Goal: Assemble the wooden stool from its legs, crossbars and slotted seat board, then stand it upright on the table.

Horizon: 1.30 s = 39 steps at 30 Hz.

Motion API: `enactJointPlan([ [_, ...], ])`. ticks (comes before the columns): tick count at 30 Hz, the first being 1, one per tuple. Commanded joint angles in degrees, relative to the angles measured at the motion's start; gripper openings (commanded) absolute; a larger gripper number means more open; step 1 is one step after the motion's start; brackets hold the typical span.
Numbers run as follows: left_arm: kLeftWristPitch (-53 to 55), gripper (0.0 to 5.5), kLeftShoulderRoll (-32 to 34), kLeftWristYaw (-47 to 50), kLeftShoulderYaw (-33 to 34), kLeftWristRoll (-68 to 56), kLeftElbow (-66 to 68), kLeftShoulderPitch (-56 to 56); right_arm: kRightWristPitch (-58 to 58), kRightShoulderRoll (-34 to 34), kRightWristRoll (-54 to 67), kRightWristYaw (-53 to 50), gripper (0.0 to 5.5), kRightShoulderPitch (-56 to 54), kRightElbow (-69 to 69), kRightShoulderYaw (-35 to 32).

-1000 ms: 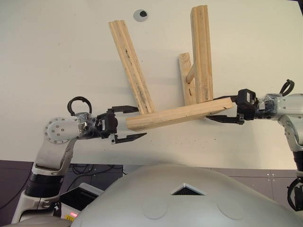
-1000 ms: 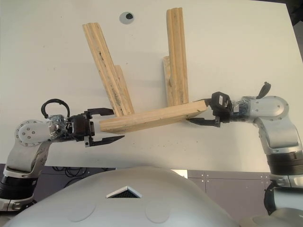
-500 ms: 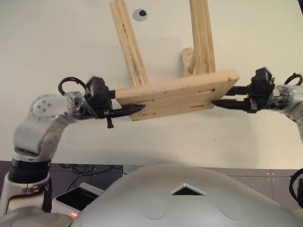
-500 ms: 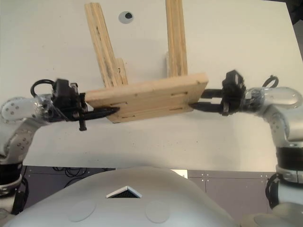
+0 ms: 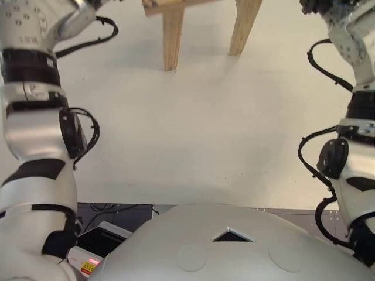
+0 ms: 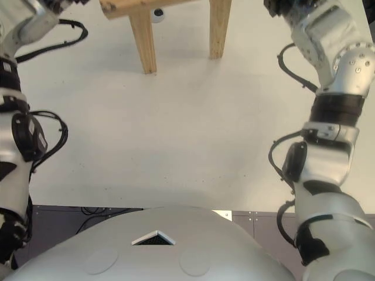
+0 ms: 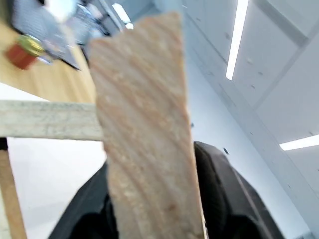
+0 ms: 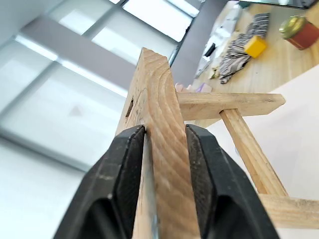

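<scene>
The assembled wooden stool is held high at the far side of the table. Two of its legs (image 5: pixel 173 41) (image 5: pixel 246 26) point down toward the white tabletop (image 5: pixel 193 134), and I cannot tell if their feet touch it. The seat board (image 6: pixel 135 6) shows as a strip at the top of the eye views. In the right wrist view my right gripper (image 8: pixel 164 130) is shut on the seat board (image 8: pixel 167 169), with a crossbar (image 8: pixel 249 149) beyond it. In the left wrist view my left gripper (image 7: pixel 152 164) is shut on the board's other end (image 7: pixel 139 114).
A small black-and-white disc (image 6: pixel 157 13) lies on the table behind the legs. The table's front edge (image 5: pixel 176 202) runs close to me. Both forearms (image 5: pixel 35 58) (image 5: pixel 357 52) rise at the sides of the table.
The left gripper closed on the board's end. Both arms then lifted the stool and turned it from lying flat to legs-down, carrying the grippers above the eye views.
</scene>
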Motion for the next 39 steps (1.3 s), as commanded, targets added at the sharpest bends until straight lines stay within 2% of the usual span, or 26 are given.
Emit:
enactJointPlan([
  [1, -11.14, 2.44, -4.95, 4.93, 6.59, 9.32, 21.52, -10.84, -4.95, 7.93, -6.27, -8.43, 1.47, -15.68, 23.6, -4.18],
  [5, -14.53, 3.13, -5.42, 0.98, 12.94, 14.57, 25.11, -10.11, -8.38, 6.98, -13.37, -2.43, 2.26, -22.24, 35.54, -8.71],
  [9, -15.64, 3.7, -5.02, -4.62, 22.07, 14.97, 25.15, -8.66, -7.99, 3.29, -17.27, 2.75, 2.91, -22.22, 38.53, -14.6],
  [11, -16.24, 4.04, -4.02, -7.32, 26.4, 14.63, 24.27, -5.86, -4.74, 2.64, -16.7, 6.33, 3.26, -19.39, 34.26, -17.65],
  [13, -20.09, 4.09, -2.37, -9.46, 30.36, 14.98, 21.49, -1.39, 0.73, 3.55, -13.54, 12.74, 3.55, -11.9, 21.76, -20.34],
  [15, -30.92, 4.09, -3.68, -9.19, 28.77, 22.0, 13.94, 6.3, 1.1, 5.92, -16.11, 20.07, 3.6, -1.03, 7.64, -18.36],
  [17, -42.19, 4.09, -9.04, -4.78, 25.64, 29.95, 4.03, 15.78, -5.17, 8.84, -24.34, 25.45, 3.6, 7.46, 1.6, -13.24],
  [19, -51.4, 4.09, -14.82, 1.23, 19.69, 40.03, -3.08, 23.91, -14.8, 11.37, -35.38, 26.86, 3.6, 10.33, 4.41, -7.57],
  [21, -59.14, 4.09, -20.27, 9.76, 17.1, 47.89, -7.47, 30.68, -26.29, 14.62, -47.35, 23.57, 3.6, 9.53, 12.0, -2.89],
  [23, -65.88, 4.09, -24.6, 16.56, 15.8, 53.77, -8.78, 33.86, -32.64, 17.52, -52.16, 23.06, 3.6, 9.81, 14.84, -2.39],
  [27, -63.78, 4.09, -24.81, 32.99, 7.16, 71.69, -5.12, 31.43, -41.61, 21.89, -58.77, 22.5, 3.6, 13.2, 14.99, -1.14],
  [31, -67.39, 4.09, -25.71, 22.5, 6.35, 69.34, -8.25, 32.42, -47.99, 25.61, -69.35, 13.47, 3.6, 14.95, 17.13, 2.53],
  [34, -68.38, 4.09, -26.46, 21.84, 6.38, 69.55, -8.32, 31.48, -50.95, 26.45, -77.16, 7.37, 3.6, 15.09, 19.6, 5.45],
  [39, -71.05, 4.09, -26.28, 22.57, 5.58, 71.91, -6.87, 30.15, -56.47, 25.72, -81.04, 5.3, 3.6, 13.25, 23.35, 5.08],
])
